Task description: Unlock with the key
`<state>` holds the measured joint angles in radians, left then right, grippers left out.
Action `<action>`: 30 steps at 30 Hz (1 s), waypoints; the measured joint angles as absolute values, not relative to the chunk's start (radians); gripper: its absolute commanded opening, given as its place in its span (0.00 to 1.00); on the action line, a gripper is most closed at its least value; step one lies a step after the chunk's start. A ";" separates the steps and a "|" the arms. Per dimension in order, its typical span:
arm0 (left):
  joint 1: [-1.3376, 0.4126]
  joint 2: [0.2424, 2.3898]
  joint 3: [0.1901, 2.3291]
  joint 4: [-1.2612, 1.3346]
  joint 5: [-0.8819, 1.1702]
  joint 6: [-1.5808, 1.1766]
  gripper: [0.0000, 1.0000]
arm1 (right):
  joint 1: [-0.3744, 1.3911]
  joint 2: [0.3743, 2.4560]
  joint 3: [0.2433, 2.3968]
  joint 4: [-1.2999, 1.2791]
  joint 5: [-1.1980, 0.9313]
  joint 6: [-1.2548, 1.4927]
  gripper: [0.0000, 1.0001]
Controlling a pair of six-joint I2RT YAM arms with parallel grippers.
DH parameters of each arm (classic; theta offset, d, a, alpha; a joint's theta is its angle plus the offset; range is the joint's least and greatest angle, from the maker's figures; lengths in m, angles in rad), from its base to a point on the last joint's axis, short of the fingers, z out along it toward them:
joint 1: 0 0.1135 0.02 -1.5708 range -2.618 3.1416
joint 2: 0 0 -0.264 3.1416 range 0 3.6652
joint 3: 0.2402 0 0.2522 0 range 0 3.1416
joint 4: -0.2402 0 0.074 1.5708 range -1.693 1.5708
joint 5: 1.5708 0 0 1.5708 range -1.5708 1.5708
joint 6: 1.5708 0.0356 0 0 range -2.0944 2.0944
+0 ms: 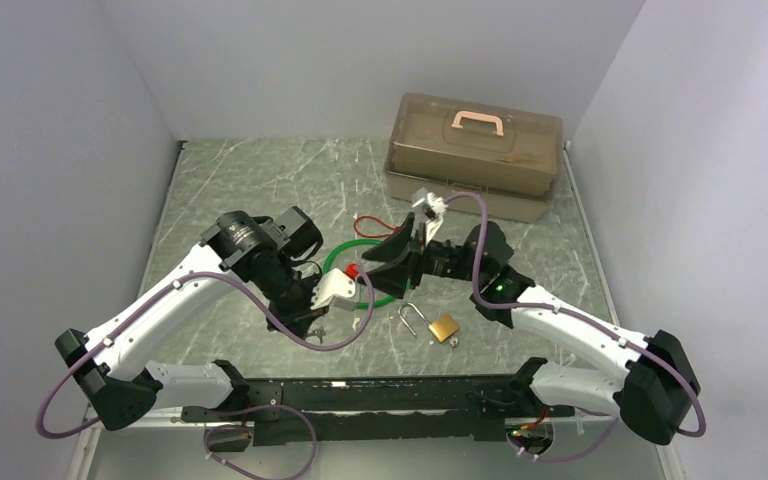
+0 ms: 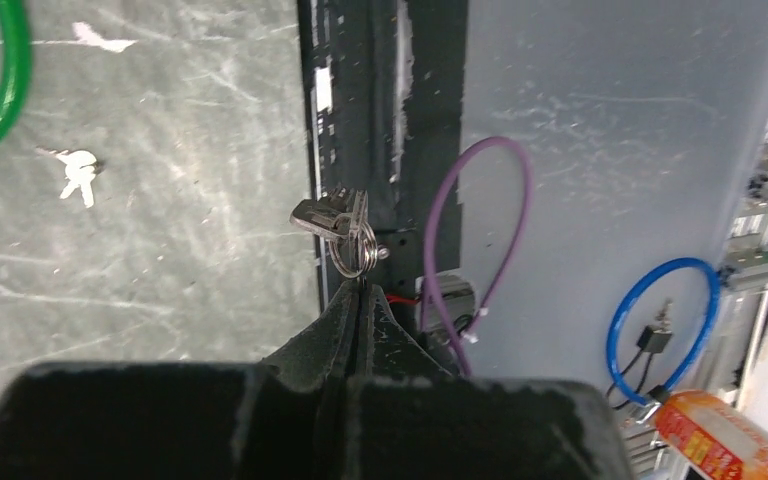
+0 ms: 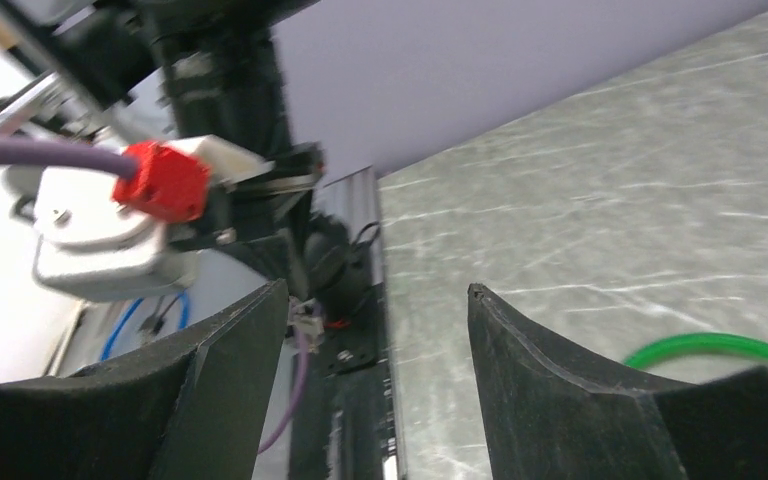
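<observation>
On the green-grey marbled table, at its far right corner, stands a translucent brown plastic toolbox with a pink handle. Its lid is down. Something pale orange shows hazily through the lid, but it cannot be identified.

The left arm reaches in from the near left, its elbow raised and its wrist bent downward over the near middle of the table. The right arm comes in low from the near right, and its wrist points left toward the other arm.

A green cable loop lies between the two wrists, partly covered by them. A thin red cord loop lies just beyond it.

The left gripper has its fingers pressed together on a ring of small silver keys. In the left wrist view the ring hangs past the fingertips, above the table's near edge.

The right gripper is held wide apart with nothing between its fingers. It faces the left arm's white wrist housing over the green cable loop.

A small brass padlock with a silver shackle lies flat on the table just near of the right gripper, touching neither arm. Its shackle points left, and whether it is latched cannot be told.

A loose pair of small silver keys lies on the table beside the green cable loop.
</observation>
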<state>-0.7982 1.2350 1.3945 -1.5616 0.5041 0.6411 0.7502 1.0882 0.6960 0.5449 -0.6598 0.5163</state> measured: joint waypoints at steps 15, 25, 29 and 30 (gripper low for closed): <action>-0.709 1.242 1.382 -1.562 0.658 0.635 0.00 | 0.968 1.143 0.631 0.603 -0.678 0.498 0.61; -0.699 1.282 1.386 -1.561 0.678 0.635 0.00 | 1.051 1.198 0.670 0.567 -0.550 0.434 0.50; -0.699 1.287 1.388 -1.562 0.682 0.635 0.00 | 1.059 1.218 0.682 0.564 -0.530 0.426 0.46; -0.699 1.288 1.389 -1.562 0.682 0.635 0.00 | 1.060 1.222 0.684 0.561 -0.529 0.425 0.45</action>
<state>-0.6987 1.2881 1.3891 -1.5616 0.6819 0.6346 1.0603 1.2221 0.6842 0.5610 -0.5285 0.4252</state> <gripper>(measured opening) 0.012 0.481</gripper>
